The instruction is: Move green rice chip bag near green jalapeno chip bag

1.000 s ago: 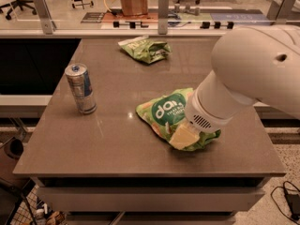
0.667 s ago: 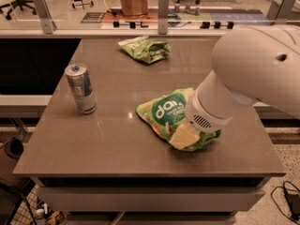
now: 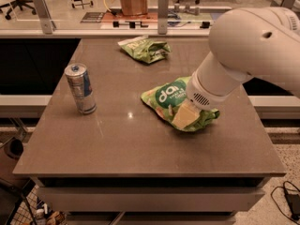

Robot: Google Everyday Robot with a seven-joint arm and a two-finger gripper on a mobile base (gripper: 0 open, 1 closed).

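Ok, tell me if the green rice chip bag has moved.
Yes. Measured against the can, the green rice chip bag has slid slightly back, toward the green jalapeno chip bag, with the gripper down on it.

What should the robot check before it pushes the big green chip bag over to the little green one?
1. The green rice chip bag lies flat mid-table: ok.
2. The green jalapeno chip bag is in view near the far edge: ok.
3. The gripper is down at the rice bag's right part, hidden behind the wrist; hold on the bag: ok.
4. Stretch of table between the two bags is free of things: ok.
5. The can stands upright far to the left, off the path: ok.
6. Bags near each other: not ok, they lie apart.
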